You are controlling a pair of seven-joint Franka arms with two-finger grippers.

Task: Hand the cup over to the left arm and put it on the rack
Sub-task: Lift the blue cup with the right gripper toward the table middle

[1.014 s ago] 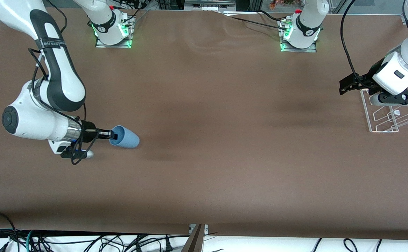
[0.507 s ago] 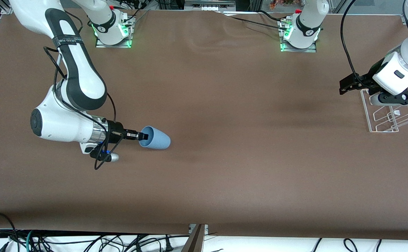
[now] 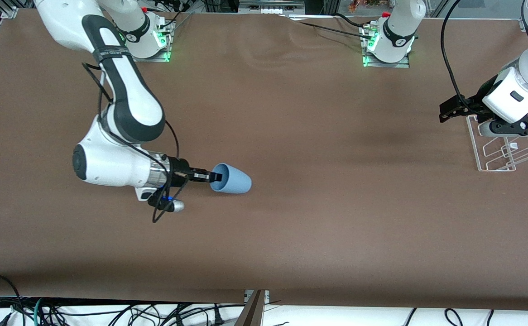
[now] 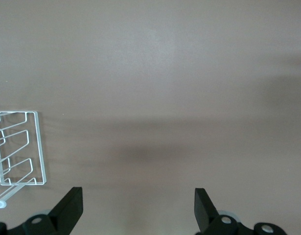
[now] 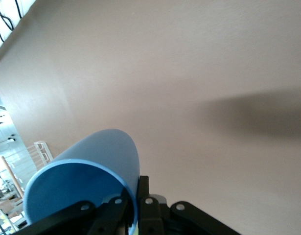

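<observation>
Cup [image 3: 231,179] well apart from rack [image 3: 495,151]

The brown table [image 3: 318,217] carries the wire rack [image 3: 499,149] at the left arm's end.

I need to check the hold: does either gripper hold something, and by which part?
The right gripper holds the cup by its rim, one finger inside. The left gripper, high above the table beside the rack, is open and holds nothing.
</observation>
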